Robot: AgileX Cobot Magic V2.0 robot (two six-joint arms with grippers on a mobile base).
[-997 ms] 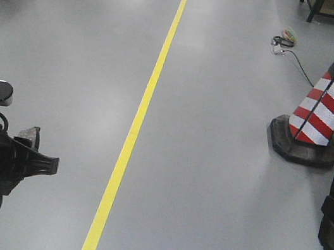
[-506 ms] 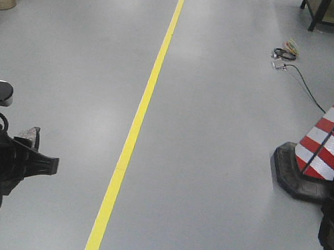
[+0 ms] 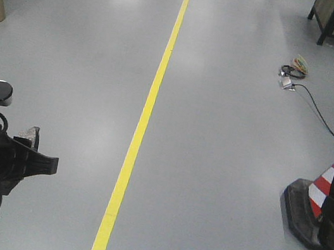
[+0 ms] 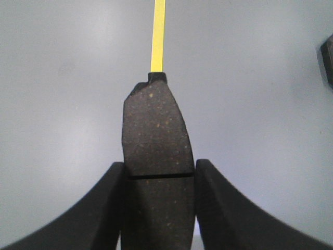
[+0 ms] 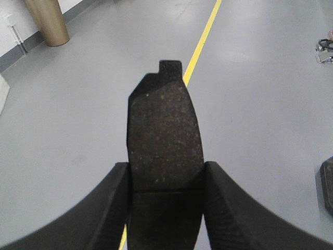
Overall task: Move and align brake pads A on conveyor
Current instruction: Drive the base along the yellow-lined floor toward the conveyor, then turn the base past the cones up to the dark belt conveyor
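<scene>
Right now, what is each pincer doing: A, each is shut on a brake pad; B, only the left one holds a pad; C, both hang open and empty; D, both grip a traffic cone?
A: the left pincer clamps one brake pad between its fingers, and the right pincer clamps another brake pad.

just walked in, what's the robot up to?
It is out on the open grey floor beside a yellow line, carrying two brake pads. The left pincer is shut on one pad and the right pincer on another, both pads sticking out forward. No conveyor is in view, so nothing has been placed yet.
</scene>
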